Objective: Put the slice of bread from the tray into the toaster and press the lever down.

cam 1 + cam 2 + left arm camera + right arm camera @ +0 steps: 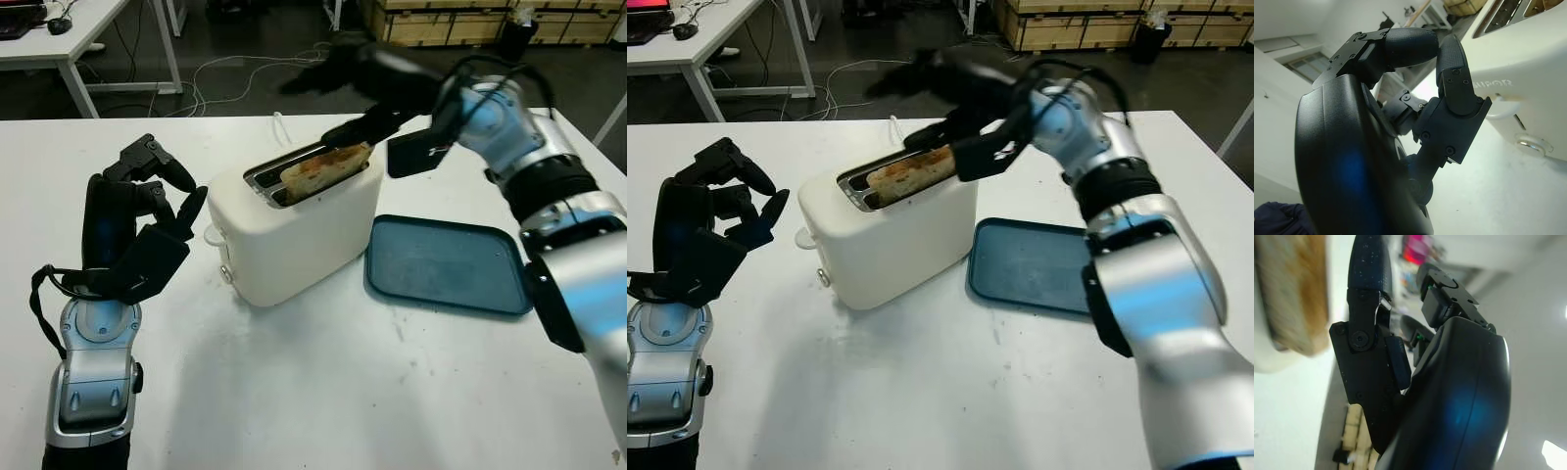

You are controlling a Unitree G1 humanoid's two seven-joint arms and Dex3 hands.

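My left robot hand (137,230) hangs upright over the white table (323,392), just beside the toaster's near end, fingers curled inward and holding nothing. Next along is the white toaster (294,235), standing near the middle of the table with its slots angled toward me. The lever (1503,105) sits on the end wall facing my left robot hand and looks to me not yet pressed. The slice of bread (328,168) stands in one slot, its toasted upper edge still poking above the rim. My right robot hand (367,122) is above the toaster's far end, its fingers spread and empty, clear of the bread. Further right lies the blue tray (446,264), bare, just beside the toaster. I judge the insertion step nearly done. Next I would lift the right robot hand clear, then push the lever straight down, likely with the left robot hand, without shoving the toaster.
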